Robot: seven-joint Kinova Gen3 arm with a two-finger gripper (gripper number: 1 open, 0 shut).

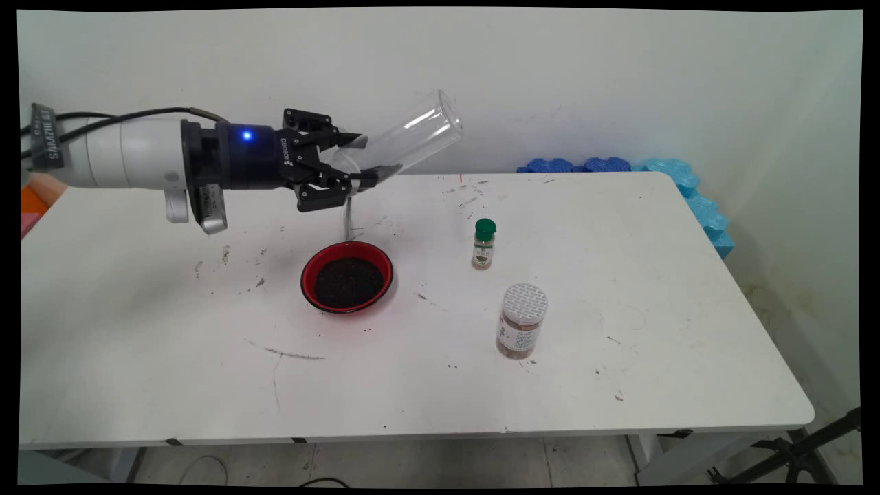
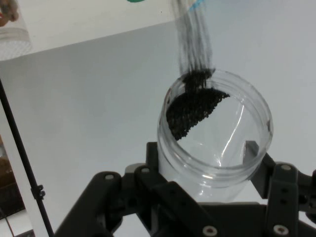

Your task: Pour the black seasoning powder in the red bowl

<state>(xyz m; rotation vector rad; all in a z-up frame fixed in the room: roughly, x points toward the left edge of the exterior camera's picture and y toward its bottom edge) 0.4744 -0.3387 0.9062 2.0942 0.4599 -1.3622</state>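
Note:
My gripper is shut on a clear plastic cup, held tilted above the table with its far end pointing up and to the right. A thin stream of dark grains falls from the cup's lower end into a red bowl directly below, which holds a dark heap. In the hand view the cup sits between my fingers. A patch of dark grains lies inside it at the rim, and the stream runs away from it.
A small spice bottle with a green cap stands right of the bowl. A jar with a white lid stands nearer the front. Blue foam pieces line the white table's back right edge. Dark specks dot the tabletop.

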